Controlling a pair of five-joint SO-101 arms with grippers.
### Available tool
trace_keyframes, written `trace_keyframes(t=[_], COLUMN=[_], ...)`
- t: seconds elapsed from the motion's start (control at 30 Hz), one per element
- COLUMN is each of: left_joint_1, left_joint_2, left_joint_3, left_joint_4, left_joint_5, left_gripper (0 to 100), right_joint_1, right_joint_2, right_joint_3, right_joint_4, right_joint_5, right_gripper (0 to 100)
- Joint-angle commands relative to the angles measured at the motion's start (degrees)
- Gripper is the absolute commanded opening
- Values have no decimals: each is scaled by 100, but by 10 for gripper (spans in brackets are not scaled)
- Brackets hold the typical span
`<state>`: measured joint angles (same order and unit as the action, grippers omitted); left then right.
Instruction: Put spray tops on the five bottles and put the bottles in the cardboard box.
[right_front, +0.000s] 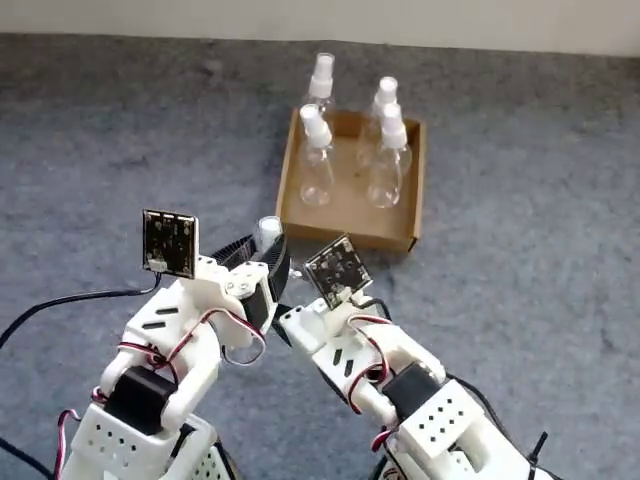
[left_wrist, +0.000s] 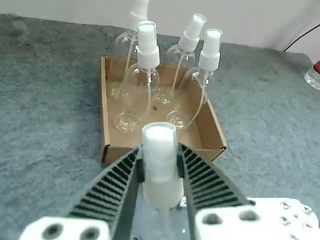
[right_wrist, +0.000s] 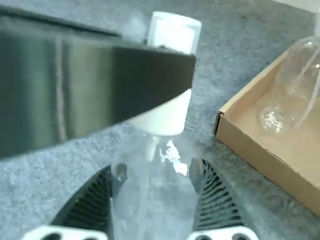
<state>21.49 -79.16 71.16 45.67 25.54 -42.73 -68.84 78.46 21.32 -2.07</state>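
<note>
Four topped bottles (right_front: 316, 172), seemingly all inside the cardboard box (right_front: 345, 237).

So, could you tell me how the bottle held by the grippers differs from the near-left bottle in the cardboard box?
The held bottle is outside the cardboard box; the near-left bottle stands inside it. The held bottle is clamped, the left gripper on its spray top and the right gripper around its body; the near-left bottle is untouched. Both are clear and upright, with white spray tops.
</note>
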Motion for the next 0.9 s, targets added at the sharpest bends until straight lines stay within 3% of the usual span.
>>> trace_keyframes(t=[0.0, 0.4, 0.7, 0.87], left_joint_1=[110, 75, 75, -31], left_joint_2=[48, 48, 48, 48], left_joint_3=[101, 92, 66, -136], left_joint_4=[105, 123, 97, 132], left_joint_5=[-79, -1037, -1046, -1055], left_gripper=[4, 4, 5, 103], right_joint_1=[295, 426, 611, 611], right_joint_2=[-242, -242, -242, -242], right_joint_3=[-215, -215, -233, -224], right_joint_4=[-374, -374, -365, -365], right_joint_5=[-123, -211, -404, -396], right_gripper=[5, 5, 5, 5])
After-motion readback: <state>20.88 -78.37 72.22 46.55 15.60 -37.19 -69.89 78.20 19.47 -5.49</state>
